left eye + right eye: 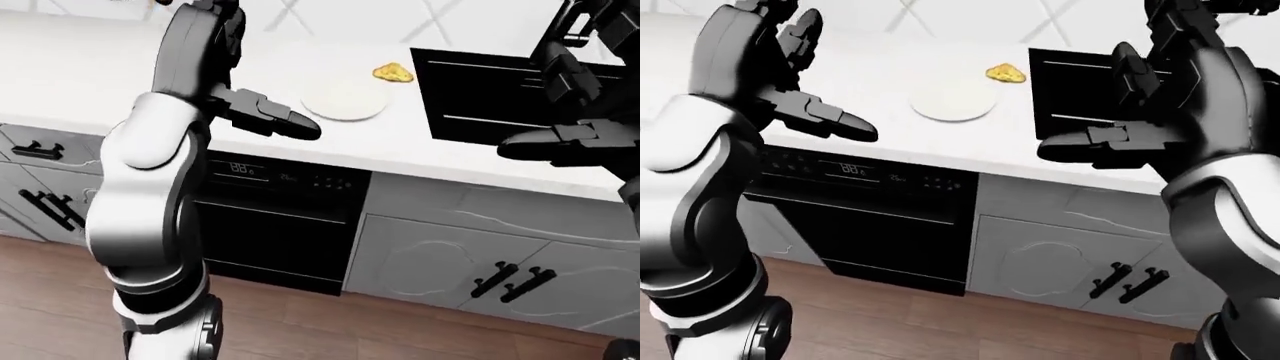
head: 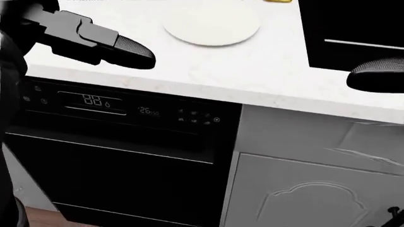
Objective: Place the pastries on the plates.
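Approach step: pastry [image 1: 393,73] beside empty plate [image 1: 344,100], mid-worktop [image 1: 90,82]. Left hand [image 1: 805,112] and right hand [image 1: 1140,127] empty, fingers spread. Next, likely: reach pastry.

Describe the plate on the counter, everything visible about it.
The plate is round, shallow and off-white, smooth like glazed ceramic, nearly matching the white countertop it lies flat on. It is empty. A golden pastry lies just off its upper-right edge, apparently apart from it, and the black sink lies to its right. Neither hand touches it.
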`<state>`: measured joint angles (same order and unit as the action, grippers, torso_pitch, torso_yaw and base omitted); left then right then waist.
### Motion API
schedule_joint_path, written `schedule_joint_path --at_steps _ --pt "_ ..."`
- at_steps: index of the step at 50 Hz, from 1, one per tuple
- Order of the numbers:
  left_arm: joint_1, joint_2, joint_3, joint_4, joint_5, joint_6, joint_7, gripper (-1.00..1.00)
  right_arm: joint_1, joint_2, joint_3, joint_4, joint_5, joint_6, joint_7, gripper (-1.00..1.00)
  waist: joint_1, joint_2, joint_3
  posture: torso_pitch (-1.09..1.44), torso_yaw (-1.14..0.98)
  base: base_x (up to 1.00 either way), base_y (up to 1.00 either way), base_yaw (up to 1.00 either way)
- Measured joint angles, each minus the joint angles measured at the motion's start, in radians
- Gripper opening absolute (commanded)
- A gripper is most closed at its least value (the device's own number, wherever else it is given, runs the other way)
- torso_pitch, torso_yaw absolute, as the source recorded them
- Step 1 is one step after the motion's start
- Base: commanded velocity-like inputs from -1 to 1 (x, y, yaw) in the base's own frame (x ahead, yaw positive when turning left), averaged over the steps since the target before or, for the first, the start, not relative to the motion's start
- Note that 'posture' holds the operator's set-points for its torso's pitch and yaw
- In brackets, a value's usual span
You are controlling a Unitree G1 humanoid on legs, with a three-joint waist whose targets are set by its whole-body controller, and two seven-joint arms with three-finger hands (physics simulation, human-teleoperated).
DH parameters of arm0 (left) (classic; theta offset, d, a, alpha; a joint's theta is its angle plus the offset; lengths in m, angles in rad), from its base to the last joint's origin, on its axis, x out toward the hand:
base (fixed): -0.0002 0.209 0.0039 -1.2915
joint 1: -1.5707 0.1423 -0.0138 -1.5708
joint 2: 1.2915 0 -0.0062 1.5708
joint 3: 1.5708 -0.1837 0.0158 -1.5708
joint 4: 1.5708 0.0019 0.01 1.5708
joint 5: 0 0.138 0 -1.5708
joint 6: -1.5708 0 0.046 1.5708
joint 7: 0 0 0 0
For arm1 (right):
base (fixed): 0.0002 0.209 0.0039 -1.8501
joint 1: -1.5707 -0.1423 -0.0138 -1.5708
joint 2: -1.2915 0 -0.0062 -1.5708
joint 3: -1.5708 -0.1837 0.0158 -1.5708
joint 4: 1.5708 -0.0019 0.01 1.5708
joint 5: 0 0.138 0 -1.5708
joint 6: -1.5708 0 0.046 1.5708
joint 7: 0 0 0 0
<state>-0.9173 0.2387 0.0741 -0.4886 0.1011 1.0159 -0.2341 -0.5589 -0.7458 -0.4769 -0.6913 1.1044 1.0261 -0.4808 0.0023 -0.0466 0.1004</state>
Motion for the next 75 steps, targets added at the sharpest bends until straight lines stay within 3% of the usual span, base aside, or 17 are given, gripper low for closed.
schedule_joint_path --at_steps 5,11,15,19,24,30,32,36,38,41,44,49,56,60,67,72,75 --pt "-0.022 0.012 0.012 -0.007 0.004 -0.005 0.009 1.00 -0.025 -0.013 0.003 0.008 0.011 -0.004 -0.004 1.00 -0.002 0.082 -0.054 0.00 0.00 0.09 0.00 0.00" --pt "-0.026 0.022 0.028 -0.003 0.011 -0.006 0.020 1.00 -0.025 -0.022 0.010 0.002 0.036 -0.009 -0.002 1.00 0.010 0.055 -0.063 0.00 0.00 0.10 0.00 0.00" --pt "-0.031 0.022 0.017 -0.005 0.004 0.003 0.015 1.00 -0.023 -0.025 0.002 0.007 0.040 -0.016 -0.016 1.00 0.020 0.010 -0.035 0.00 0.00 0.42 0.00 0.00" --pt "-0.048 0.030 0.025 -0.007 0.002 -0.002 0.014 1.00 -0.022 -0.030 0.000 0.002 0.037 -0.031 -0.015 1.00 0.032 -0.052 -0.045 0.00 0.00 0.45 0.00 0.00" --pt "-0.037 0.017 -0.002 0.003 -0.009 0.003 0.007 1.00 -0.012 -0.030 -0.001 0.020 0.028 -0.021 -0.022 1.00 0.016 -0.042 -0.036 0.00 0.00 0.45 0.00 0.00" --pt "-0.065 0.030 0.018 -0.015 -0.009 -0.002 0.008 1.00 -0.029 -0.041 -0.014 0.007 0.038 -0.040 -0.025 1.00 0.002 0.004 -0.033 0.00 0.00 0.17 0.00 0.00" --pt "-0.073 0.034 0.019 -0.011 -0.010 0.001 0.009 1.00 -0.038 -0.047 -0.009 0.019 0.044 -0.038 -0.032 1.00 0.003 0.037 -0.028 0.00 0.00 0.00 0.00 0.00" --pt "-0.037 0.041 0.030 0.020 -0.010 0.033 0.008 1.00 -0.029 -0.035 0.043 0.028 0.062 -0.012 -0.036 1.00 0.029 0.024 -0.003 0.00 0.00 0.02 0.09 0.00" --pt "-0.042 0.048 0.039 0.033 -0.008 0.051 0.010 1.00 -0.034 -0.037 0.050 0.023 0.069 -0.009 -0.031 1.00 0.035 0.034 -0.021 0.00 0.00 0.02 0.15 0.00" --pt "-0.067 0.053 0.042 0.008 -0.009 0.040 0.014 1.00 -0.044 -0.046 0.019 0.011 0.071 -0.019 -0.037 1.00 0.028 0.013 -0.049 0.00 0.00 0.03 0.16 0.00" --pt "-0.089 0.055 0.034 -0.023 -0.016 0.017 0.014 1.00 -0.050 -0.058 -0.007 0.007 0.068 -0.038 -0.047 1.00 0.017 -0.036 -0.051 0.00 0.00 0.03 0.17 0.00" --pt "-0.064 0.040 0.005 -0.003 -0.032 0.022 0.005 1.00 -0.030 -0.056 0.000 0.026 0.061 -0.033 -0.056 1.00 -0.012 -0.040 -0.060 0.00 0.00 0.03 0.21 0.00" --pt "-0.063 0.046 0.023 -0.009 -0.027 0.021 0.010 1.00 -0.028 -0.047 0.005 0.017 0.059 -0.039 -0.053 1.00 -0.009 0.025 -0.047 0.00 0.00 0.06 0.24 0.00" --pt "-0.064 0.046 0.020 -0.006 -0.029 0.022 0.011 1.00 -0.031 -0.049 0.007 0.025 0.055 -0.038 -0.050 1.00 -0.011 0.093 -0.051 0.00 0.00 0.16 0.24 0.00" --pt "-0.058 0.051 0.033 0.000 -0.016 0.027 0.020 1.00 -0.026 -0.039 0.015 0.011 0.068 -0.035 -0.041 1.00 0.002 0.056 -0.051 0.00 0.00 0.22 0.17 0.00" --pt "-0.053 0.055 0.035 -0.012 -0.018 0.004 0.017 1.00 -0.030 -0.027 0.002 0.018 0.079 -0.060 -0.053 1.00 0.007 0.057 -0.059 0.00 0.00 0.05 -0.10 -0.35" --pt "-0.050 0.056 0.054 -0.004 -0.005 0.011 0.026 1.00 -0.018 -0.027 0.019 0.017 0.097 -0.060 -0.050 1.00 0.019 0.022 -0.044 0.00 0.00 0.00 0.00 -1.00"
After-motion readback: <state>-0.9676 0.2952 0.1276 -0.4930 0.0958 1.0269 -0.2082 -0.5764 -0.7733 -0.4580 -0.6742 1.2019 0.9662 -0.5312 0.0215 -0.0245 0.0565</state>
